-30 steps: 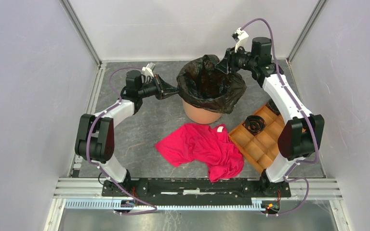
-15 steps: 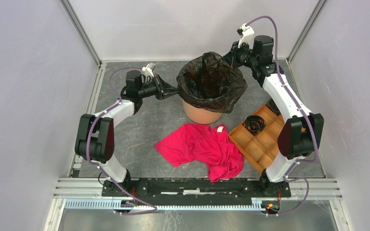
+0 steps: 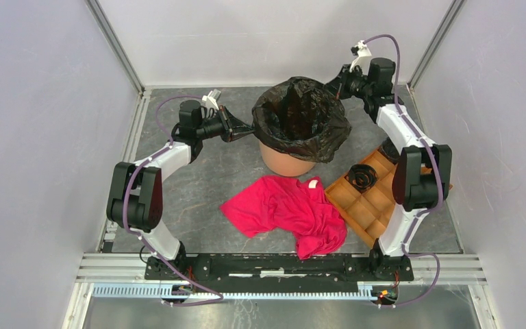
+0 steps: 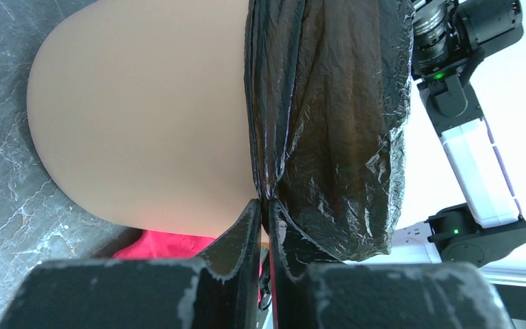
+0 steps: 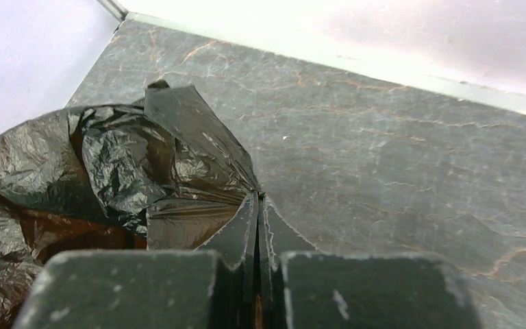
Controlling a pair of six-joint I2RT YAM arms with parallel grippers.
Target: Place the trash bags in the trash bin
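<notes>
The pale-orange trash bin (image 3: 286, 160) stands at the back middle of the table. A glossy black trash bag (image 3: 300, 118) lines it and drapes over its rim. My left gripper (image 3: 249, 128) is shut on the bag's edge at the bin's left side; in the left wrist view the bag (image 4: 329, 123) hangs over the bin wall (image 4: 137, 116) and is pinched at my gripper (image 4: 266, 205). My right gripper (image 3: 332, 91) is shut on the bag's edge at the back right; the right wrist view shows the film (image 5: 178, 164) drawn taut into my gripper (image 5: 259, 199).
A red cloth garment (image 3: 287, 209) lies in front of the bin. A brown compartment tray (image 3: 377, 205) holding a black coiled item (image 3: 361, 177) sits at the right, under the right arm. The back wall is close behind the right gripper.
My right gripper has moved back and to the right, pulling the bag's edge outward over the bin's back right rim. The left gripper has stayed in place.
</notes>
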